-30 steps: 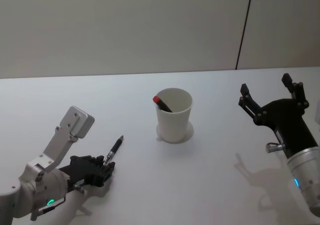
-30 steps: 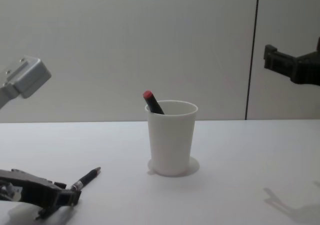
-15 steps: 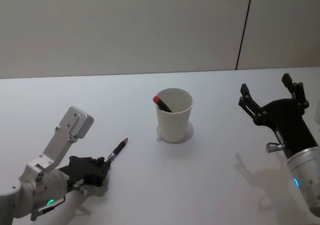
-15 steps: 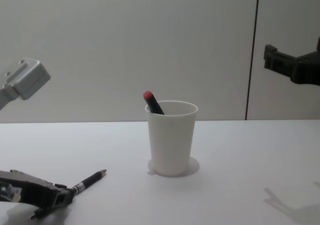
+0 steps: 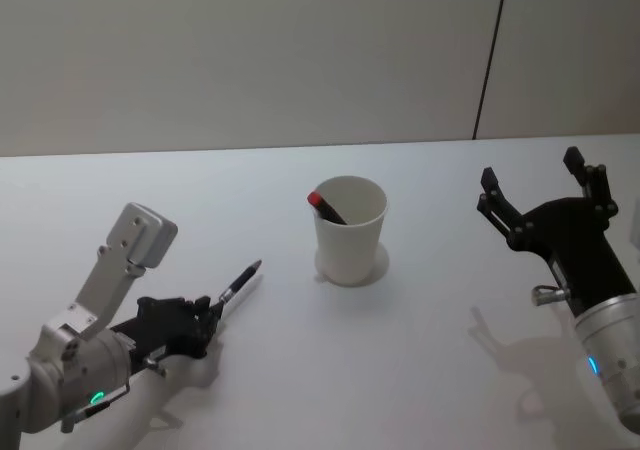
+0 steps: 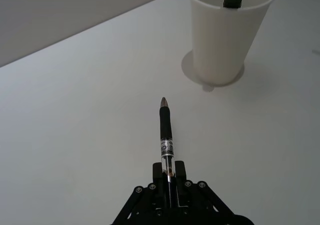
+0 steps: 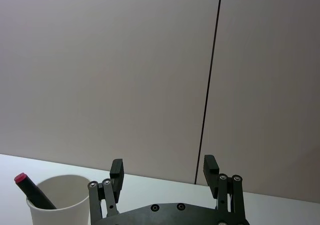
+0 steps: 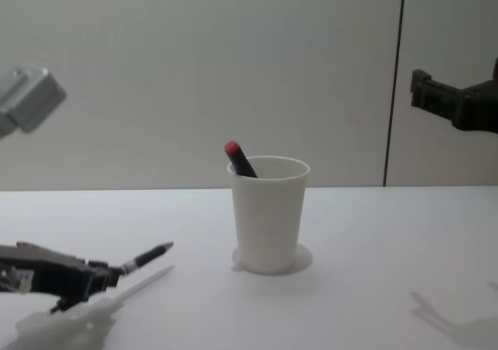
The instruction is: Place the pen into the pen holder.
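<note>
- Now that the left hand [image 5: 208,317] has risen, the pen [image 5: 238,281], clenched by its tail, hangs clear of the desk [image 5: 400,390]; a second ago it sat lower.
- Tip aims at the pen holder [image 5: 350,238], still apart. Carry and drop remain, I judge.
- Right hand [image 5: 531,170] parked, fingers spread, empty.

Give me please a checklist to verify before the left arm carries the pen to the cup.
1. Grip: left gripper shut on the rear end of the pen: ok.
2. Pen raised off the table: ok.
3. Pen holder upright, mouth open: ok.
4. Room inside: a red-capped marker leans on the left rim, the rest of the mouth is free: ok.
5. Right gripper open, raised at the right, apart from the pen holder: ok.
6. Grip firm enough for tilting the pen: cannot tell.
</note>
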